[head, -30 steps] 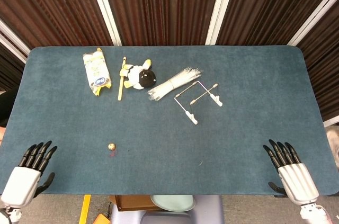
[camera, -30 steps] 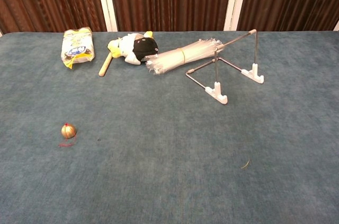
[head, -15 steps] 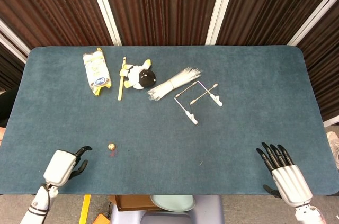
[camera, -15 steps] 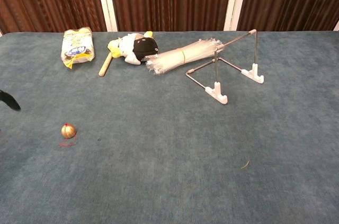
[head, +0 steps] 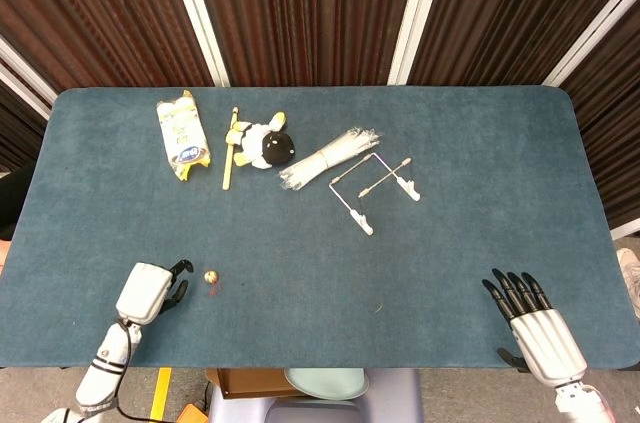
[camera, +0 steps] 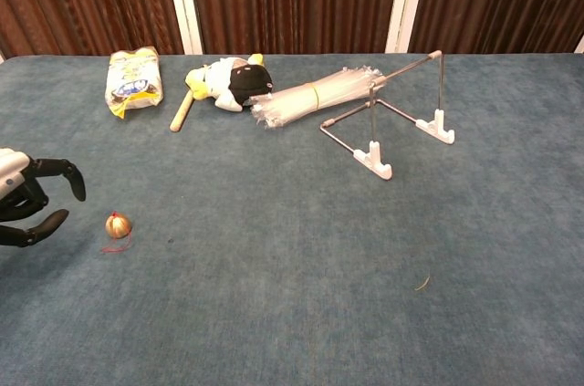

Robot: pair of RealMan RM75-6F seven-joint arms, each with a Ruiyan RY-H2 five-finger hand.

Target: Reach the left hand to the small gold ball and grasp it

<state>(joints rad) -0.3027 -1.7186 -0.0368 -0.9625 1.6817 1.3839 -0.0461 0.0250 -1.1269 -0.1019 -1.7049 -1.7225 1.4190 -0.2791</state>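
Note:
The small gold ball [head: 211,276] [camera: 118,224] lies on the blue table near its front left, with a short red thread beside it. My left hand [head: 150,292] [camera: 29,202] sits just left of the ball, a small gap away, its dark fingers [camera: 64,172] spread and curved toward the ball, holding nothing. My right hand [head: 535,323] hovers at the table's front right corner, fingers straight and apart, empty; the chest view does not show it.
At the back stand a yellow snack packet [head: 181,135], a wooden stick [head: 230,148], a black-and-white plush toy [head: 266,142], a bundle of clear-wrapped sticks [head: 327,155] and a wire stand with white feet [head: 372,188]. The table's front edge [head: 320,361] runs just behind both hands.
My left hand has travelled right along the front edge toward the gold ball and now shows in the chest view. The right hand has shifted slightly back and left.

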